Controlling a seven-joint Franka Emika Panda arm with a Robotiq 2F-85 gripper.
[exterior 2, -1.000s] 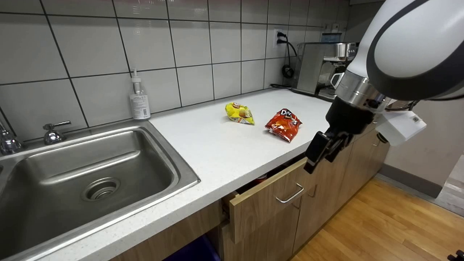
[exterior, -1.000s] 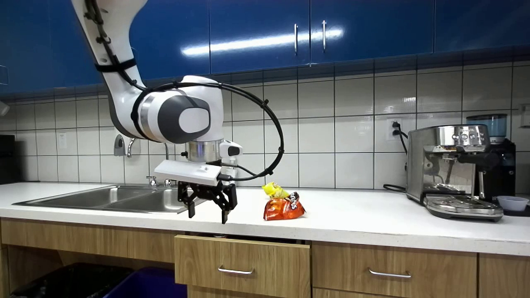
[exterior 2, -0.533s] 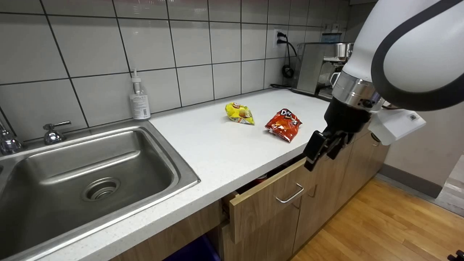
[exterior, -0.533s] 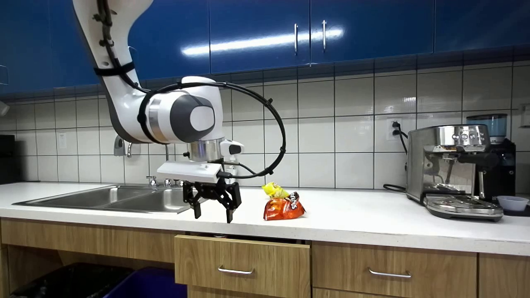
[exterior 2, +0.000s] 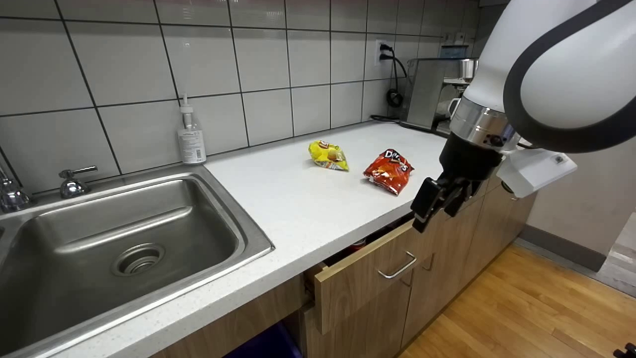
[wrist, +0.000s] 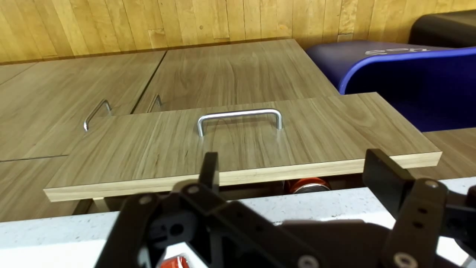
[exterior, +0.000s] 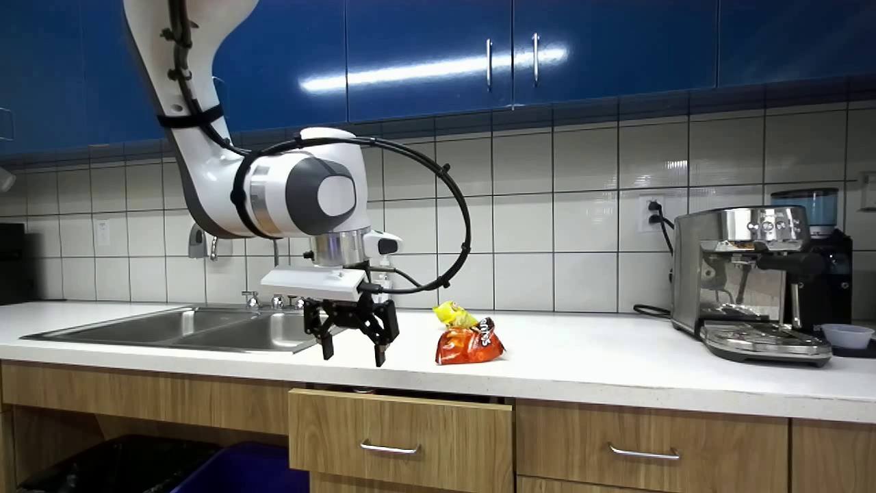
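My black gripper [exterior: 354, 357] is open and empty. It hangs fingers down over the counter's front edge, above the partly open wooden drawer [exterior: 400, 431]. It also shows in an exterior view [exterior 2: 435, 219]. In the wrist view the fingers [wrist: 293, 163] stand wide apart, with the drawer's silver handle [wrist: 240, 114] beyond them. A red round object with a metal rim [wrist: 310, 185] lies inside the drawer, mostly hidden by the counter. A red chip bag [exterior 2: 389, 171] and a yellow chip bag [exterior 2: 328, 155] lie on the white counter, apart from the gripper.
A steel sink [exterior 2: 208, 223] is set in the counter, with a soap bottle [exterior 2: 192, 139] behind it. A coffee machine [exterior: 746, 274] stands on the counter. A blue bin [wrist: 409, 82] is under the counter beside the drawer. Blue cabinets [exterior: 424, 61] hang above.
My gripper has shifted slightly towards the chip bags' side, and it stays open. The drawer and both bags have not moved.
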